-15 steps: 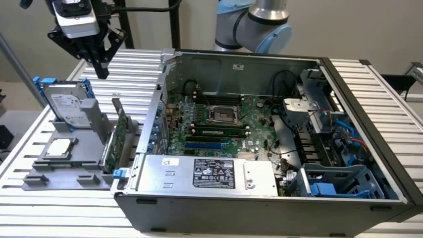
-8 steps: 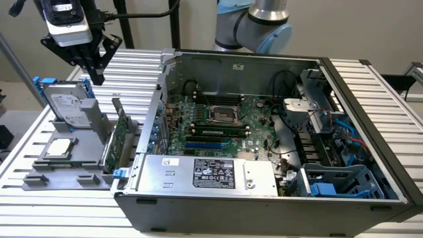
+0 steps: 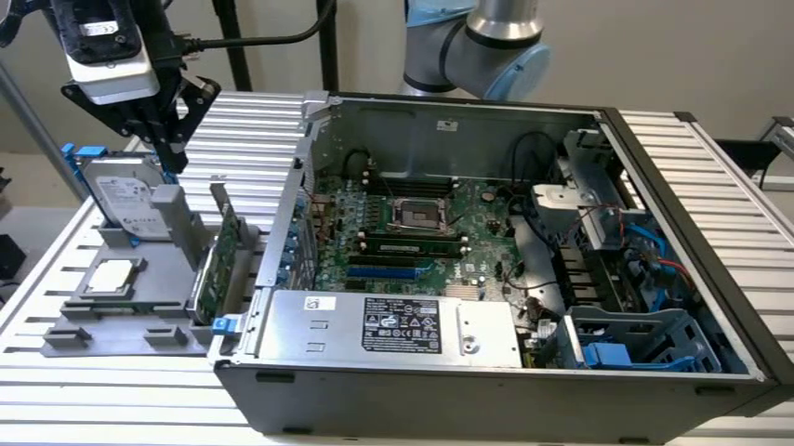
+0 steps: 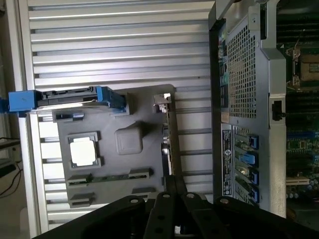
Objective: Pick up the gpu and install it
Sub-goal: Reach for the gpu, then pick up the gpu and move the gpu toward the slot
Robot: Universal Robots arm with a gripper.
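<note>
Pincer [image 3: 167, 153] first: we see it hanging high over the near end of the grey tray [image 3: 125, 321]. Its two black fingers are drawn together to a point, as far as we can judge, and nothing is between them.

We think the danger lies in that closed tip. Unless the jaws part, a descent would land on the card's thin top edge rather than either side of it, and could tip or wedge the card in its slot. The hard drive [image 3: 130, 200] stands off to the side of the pincer, so a straight drop would clear it.

Below and well apart from the pincer, toward the exterior view's right, the gpu [image 3: 223, 251] stands upright on its long edge in the tray. Its green face is turned toward the computer case [image 3: 496, 390], whose wall is just beside it. In the wrist view the gpu [image 4: 167, 144] shows edge-on, its line running out from the pincer [image 4: 174, 185]. Tray and case both sit on the slatted worktop [image 3: 112, 404].
</note>
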